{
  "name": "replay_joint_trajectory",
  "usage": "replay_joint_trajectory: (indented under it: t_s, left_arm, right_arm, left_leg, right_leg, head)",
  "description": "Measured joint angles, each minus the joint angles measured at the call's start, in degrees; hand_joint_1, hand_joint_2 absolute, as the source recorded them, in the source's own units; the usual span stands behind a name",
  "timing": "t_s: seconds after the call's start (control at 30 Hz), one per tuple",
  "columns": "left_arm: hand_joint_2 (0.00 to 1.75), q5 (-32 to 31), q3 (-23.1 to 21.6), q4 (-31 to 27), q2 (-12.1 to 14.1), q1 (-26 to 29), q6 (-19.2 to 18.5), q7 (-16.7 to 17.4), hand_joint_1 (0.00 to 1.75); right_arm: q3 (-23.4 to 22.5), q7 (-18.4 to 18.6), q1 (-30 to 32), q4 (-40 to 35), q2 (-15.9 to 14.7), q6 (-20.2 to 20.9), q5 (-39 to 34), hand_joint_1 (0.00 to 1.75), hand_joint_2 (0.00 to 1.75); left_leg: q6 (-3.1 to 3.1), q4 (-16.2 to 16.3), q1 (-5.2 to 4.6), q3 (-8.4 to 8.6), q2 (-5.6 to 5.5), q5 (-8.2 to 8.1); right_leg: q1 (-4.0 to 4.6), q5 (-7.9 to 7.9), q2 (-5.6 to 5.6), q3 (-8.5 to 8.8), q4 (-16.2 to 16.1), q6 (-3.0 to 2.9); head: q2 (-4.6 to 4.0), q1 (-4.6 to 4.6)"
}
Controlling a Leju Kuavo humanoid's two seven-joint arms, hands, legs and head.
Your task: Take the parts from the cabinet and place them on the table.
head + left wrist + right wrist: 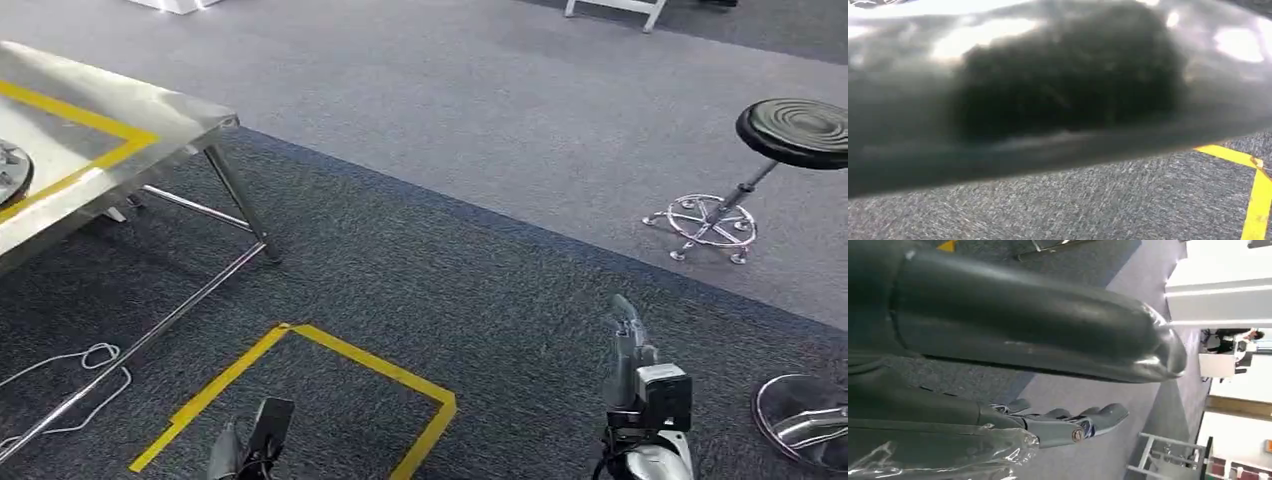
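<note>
A steel table [150, 105] with yellow tape lines stands at the left of the head view. A round metal part [10, 172] lies on it, cut off by the picture's left edge. My left hand [250, 445] hangs low over the carpet with its dark fingers straight and nothing in it. Further right, my right hand [635, 365] hangs with its fingers [1073, 420] stretched out and its thumb [1048, 330] apart from them, holding nothing. Clear plastic film [948, 455] wraps fingers of my right hand. The left wrist view is blurred by a dark shape close to the lens.
A yellow tape square [300, 380] marks the dark carpet between my hands; its corner [1255, 200] shows in the left wrist view. A black stool [795, 130] stands at the right, a chrome stool base [805, 420] at the lower right. A white cable [70, 375] lies under the table.
</note>
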Motion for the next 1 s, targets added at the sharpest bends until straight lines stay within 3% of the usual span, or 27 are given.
replay_joint_trajectory:
  t_s: [0.03, 0.07, 0.1, 0.13, 0.17, 0.2, 0.27, 0.3, 0.33, 0.37, 0.43, 0.47, 0.5, 0.53, 0.57, 0.63, 0.67, 0.7, 0.77, 0.83, 0.87, 0.97, 1.0]
  left_arm:
    - [0.00, 0.0, 0.0, 0.0, 0.0, 0.0, 0.0, 0.0, 0.00]
    - [0.00, 0.0, 0.0, 0.0, 0.0, 0.0, 0.0, 0.0, 0.00]
    - [0.00, 0.0, 0.0, 0.0, 0.0, 0.0, 0.0, 0.0, 0.00]
    - [0.00, 0.0, 0.0, 0.0, -0.1, -0.1, 0.0, 0.1, 0.00]
    - [0.00, 0.0, 0.0, 0.0, 0.0, -0.1, 0.0, 0.2, 0.00]
    - [0.00, 0.0, 0.0, 0.0, 0.0, -0.1, 0.0, 0.2, 0.00]
    - [0.00, 0.0, 0.0, 0.0, -0.1, -0.1, -0.1, 0.2, 0.00]
    - [0.00, 0.0, 0.0, 0.0, -0.1, -0.1, -0.2, 0.2, 0.00]
    - [0.00, 0.0, 0.0, 0.0, -0.1, -0.1, -0.2, 0.2, 0.00]
    - [0.00, 0.0, 0.0, 0.0, -0.1, -0.1, -0.2, 0.2, 0.00]
    - [0.00, 0.0, 0.0, 0.0, 0.0, 0.0, -0.2, 0.2, 0.00]
    - [0.00, 0.0, 0.0, 0.0, 0.0, 0.0, -0.2, 0.2, 0.00]
    - [0.00, 0.0, 0.0, 0.0, 0.0, 0.1, -0.2, 0.2, 0.00]
    - [0.00, 0.0, 0.0, 0.0, 0.0, 0.2, -0.2, 0.2, 0.00]
    - [0.00, 0.0, 0.0, 0.0, 0.1, 0.2, -0.2, 0.2, 0.00]
    - [0.00, 0.0, 0.0, 0.0, 0.1, 0.1, -0.2, 0.2, 0.00]
    - [0.00, 0.0, 0.0, 0.0, 0.1, 0.1, -0.2, 0.2, 0.00]
    - [0.00, 0.0, 0.0, 0.0, 0.1, -0.1, -0.2, 0.2, 0.00]
    - [0.00, 0.0, 0.0, 0.0, 0.1, -0.1, -0.2, 0.3, 0.00]
    - [0.00, 0.0, 0.0, 0.0, -0.1, 0.0, -0.2, 0.4, 0.00]
    - [0.00, -0.1, 0.0, 0.0, -0.1, -0.1, -0.2, 0.4, 0.00]
    - [0.00, -0.3, 0.0, 0.0, -0.3, 0.0, -0.3, 0.6, 0.00]
    - [0.00, -0.3, 0.0, 0.0, -0.2, 0.0, -0.3, 0.7, 0.00]
  right_arm:
    - [-0.2, 0.0, -0.1, 0.0, 0.0, 0.0, 0.0, 0.00, 0.00]
    - [-0.3, -0.1, -0.2, 0.0, 0.0, 0.1, 0.0, 0.00, 0.00]
    - [-0.5, -0.1, -0.2, 0.0, 0.0, 0.2, 0.0, 0.00, 0.00]
    - [-0.6, -0.2, -0.3, 0.0, 0.0, 0.2, 0.0, 0.00, 0.00]
    - [-0.6, -0.2, -0.5, 0.0, 0.0, 0.2, 0.0, 0.00, 0.00]
    - [-0.6, -0.2, -0.5, 0.0, 0.0, 0.2, 0.0, 0.00, 0.00]
    - [-0.8, -0.3, -0.3, 0.0, 0.0, 0.2, 0.0, 0.00, 0.00]
    - [-0.9, -0.3, -0.2, 0.0, 0.0, 0.2, 0.0, 0.00, 0.00]
    - [-1.0, -0.3, -0.3, -0.1, 0.0, 0.2, 0.0, 0.00, 0.00]
    - [-1.1, -0.4, -0.5, -0.1, 0.0, 0.2, 0.0, 0.00, 0.00]
    - [-1.1, -0.4, -0.4, -0.1, 0.0, 0.2, 0.0, 0.00, 0.00]
    - [-1.1, -0.4, -0.3, -0.1, 0.0, 0.2, 0.0, 0.00, 0.00]
    - [-1.1, -0.3, -0.2, -0.1, 0.0, 0.2, 0.0, 0.00, 0.00]
    - [-1.1, -0.3, -0.2, -0.1, 0.0, 0.2, 0.0, 0.00, 0.00]
    - [-1.2, -0.3, -0.2, -0.1, 0.0, 0.2, 0.0, 0.00, 0.00]
    - [-1.2, -0.3, -0.2, -0.1, 0.0, 0.2, 0.0, 0.00, 0.00]
    - [-1.2, -0.3, -0.2, -0.1, 0.0, 0.2, 0.0, 0.00, 0.00]
    - [-1.2, -0.3, -0.3, -0.1, 0.0, 0.2, 0.0, 0.00, 0.00]
    - [-1.4, -0.3, -0.2, -0.1, 0.0, 0.2, 0.0, 0.00, 0.00]
    - [-1.4, -0.3, -0.1, -0.1, 0.0, 0.3, 0.0, 0.00, 0.00]
    - [-1.5, -0.3, -0.1, -0.1, 0.0, 0.3, 0.0, 0.00, 0.00]
    - [-1.6, -0.3, 0.1, -0.1, 0.0, 0.3, 0.0, 0.00, 0.00]
    - [-1.7, -0.3, 0.2, -0.1, 0.0, 0.3, 0.0, 0.00, 0.00]
  left_leg:
    - [-0.01, 0.0, 0.00, 0.03, 0.21, -0.01]
    - [-0.06, 0.0, 0.01, 0.12, 0.39, -0.04]
    - [-0.20, 0.0, 0.02, 0.26, 0.53, -0.13]
    - [-0.46, 0.1, -0.11, 0.38, 0.68, -0.27]
    - [-0.77, 0.4, -0.57, 0.20, 0.72, -0.40]
    - [-1.06, 0.3, -0.59, 0.12, 0.86, -0.24]
    - [-1.51, 0.2, -0.35, 0.14, 1.28, -0.08]
    - [-1.91, 0.3, -0.36, 0.25, 1.46, -0.28]
    - [-2.28, 1.0, -0.22, 0.10, 0.96, -1.10]
    - [-2.52, 3.3, -0.18, -0.90, 0.51, -2.85]
    - [-2.86, 12.5, -0.05, -5.11, 0.17, -7.50]
    - [-2.91, 16.4, -0.05, -7.04, 0.12, -8.79]
    - [-2.90, 18.2, -0.04, -8.05, 0.11, -8.91]
    - [-2.77, 17.3, -0.04, -7.66, 0.10, -7.49]
    - [-2.53, 14.2, -0.05, -6.19, 0.05, -5.05]
    - [-1.84, 4.6, -0.08, -1.37, -0.70, -0.02]
    - [-1.44, 2.0, -0.17, -0.14, -1.82, 0.03]
    - [-1.36, 0.3, -0.10, 0.40, -1.69, -0.65]
    - [-1.26, 0.6, -0.40, 0.15, -1.54, -0.62]
    - [-0.57, -0.5, 0.04, 0.53, -0.97, 0.00]
    - [-0.25, -0.4, 0.06, 0.57, -0.71, 0.03]
    - [-0.05, -0.4, -0.13, 0.48, 0.05, -0.05]
    - [-0.04, -0.4, -0.13, 0.45, 0.38, -0.07]
  right_leg:
    - [-0.02, 1.75, -0.06, 0.95, -2.1, 0.04]
    - [-0.04, 4.16, -0.24, 3.05, -6.2, -0.01]
    - [-0.05, 6.79, -0.84, 6.08, -12.1, -0.10]
    - [-0.03, 7.97, -2.21, 8.70, -17.1, -0.19]
    - [0.41, 7.28, -2.47, 9.61, -18.3, -0.48]
    - [0.30, 7.49, -2.01, 9.42, -18.2, -1.04]
    - [0.60, 7.53, -1.62, 9.20, -18.0, -1.59]
    - [0.41, 7.83, -1.44, 9.34, -18.4, -2.11]
    - [0.18, 8.04, -1.23, 9.57, -18.6, -2.47]
    - [0.14, 8.05, -0.98, 9.57, -18.6, -2.79]
    - [0.21, 8.05, -0.52, 9.47, -18.6, -3.07]
    - [0.28, 8.05, -0.27, 9.41, -18.6, -3.14]
    - [0.33, 8.07, 0.03, 9.40, -18.5, -3.16]
    - [0.40, 8.07, 0.33, 9.43, -18.5, -3.16]
    - [0.46, 8.07, 0.67, 9.46, -18.5, -3.16]
    - [0.50, 8.04, 1.28, 9.66, -18.5, -3.07]
    - [0.62, 7.98, 1.44, 9.54, -18.4, -2.90]
    - [0.80, 8.00, 1.83, 9.03, -18.0, -2.49]
    - [0.47, 8.25, 1.96, 8.77, -18.2, -1.93]
    - [0.57, 7.92, 1.98, 8.15, -18.0, -1.20]
    - [0.61, 6.43, 1.17, 7.52, -16.3, -1.03]
    - [0.38, 0.86, 0.25, 1.62, -3.9, -0.61]
    - [0.37, 0.33, 0.08, 0.13, -1.2, -0.45]
  head:
    - [0.00, 0.04]
    - [0.00, 0.02]
    - [0.00, 0.02]
    - [0.00, 0.07]
    - [0.00, 0.09]
    - [0.00, -0.35]
    - [0.00, -0.33]
    - [0.00, -0.28]
    - [0.00, -0.33]
    - [0.00, -0.72]
    - [0.00, -0.87]
    - [0.00, -0.85]
    - [0.00, -0.87]
    - [0.00, -0.83]
    - [0.00, -0.88]
    - [0.00, -0.85]
    - [0.00, -0.81]
    - [0.00, -0.74]
    - [0.00, -0.83]
    - [0.00, -0.81]
    - [0.00, -0.46]
    - [0.00, -0.31]
    - [0.00, -0.20]
